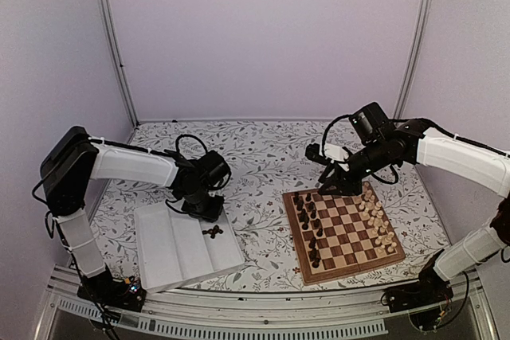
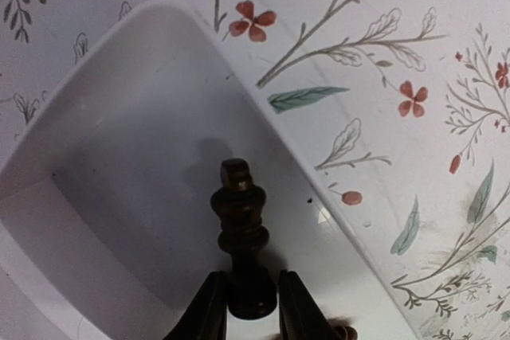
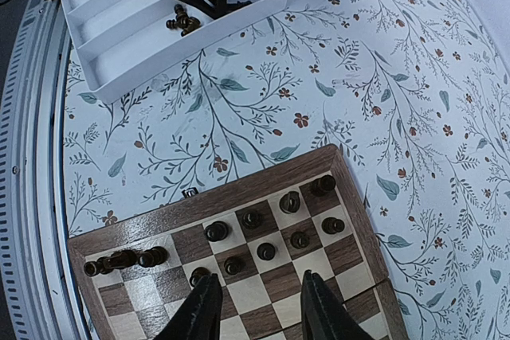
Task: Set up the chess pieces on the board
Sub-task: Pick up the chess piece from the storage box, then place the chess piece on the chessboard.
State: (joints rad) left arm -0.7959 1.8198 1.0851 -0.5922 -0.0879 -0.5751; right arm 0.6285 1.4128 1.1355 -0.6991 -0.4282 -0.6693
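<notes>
My left gripper [image 2: 249,304] is closing on the base of a dark brown chess piece [image 2: 241,236] that lies in the white tray [image 2: 119,157]. In the top view the left gripper [image 1: 203,206] is at the tray's far right corner, with a few dark pieces [image 1: 213,232] lying in the tray. The board [image 1: 344,228] lies at the right, dark pieces [image 1: 311,224] on its left side, pale ones [image 1: 378,220] on its right. My right gripper [image 3: 259,312] is open and empty above the board's dark pieces [image 3: 267,232], near the far left corner [image 1: 333,185].
The white ridged tray [image 1: 179,248] sits at the front left on a floral tablecloth [image 1: 263,157]. In the right wrist view the tray [image 3: 119,29] with leftover dark pieces [image 3: 183,20] lies at the top left. White walls and metal posts enclose the table.
</notes>
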